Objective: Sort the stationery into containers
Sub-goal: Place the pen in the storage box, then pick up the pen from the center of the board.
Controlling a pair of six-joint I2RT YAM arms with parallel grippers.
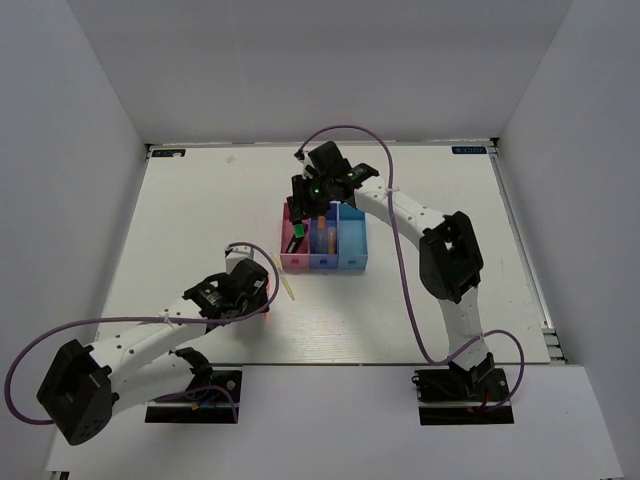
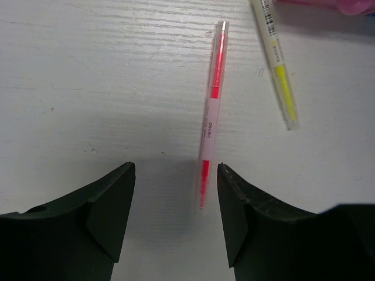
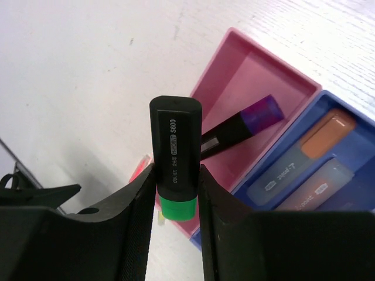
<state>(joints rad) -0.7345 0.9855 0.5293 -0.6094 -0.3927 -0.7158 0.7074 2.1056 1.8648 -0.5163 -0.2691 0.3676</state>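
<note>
Black fingers of the right tool [image 3: 177, 172] clamp the black marker [image 3: 174, 134] on both flanks, jaws part-way closed and snug on the barrel. The marker's long axis runs up-down in the wrist view, green cap [image 3: 177, 208] at the lower end, blunt black end up. Behind it, centre-right of frame, is the pink bin [image 3: 252, 70]. A dark purple marker [image 3: 243, 123] lies slantwise inside, purple end toward upper right. Touching it on the right, the blue bin [image 3: 281, 140] holds an orange-capped marker [image 3: 319, 137] and a second, pink-bodied one parallel beside it. In the overhead view the teal bin [image 1: 352, 240] closes the row at the right.

Left tool [image 2: 174, 175] is low over the white tabletop [image 2: 88, 70], jaws wide, gripping nothing. Red-pink pen [image 2: 211, 111] lies flat, long axis near vertical in frame. Its lower end sits between the fingers, close to the right-hand one. Pale-yellow pen [image 2: 278, 64] lies apart at upper right, slanting, lower end rightward.
</note>
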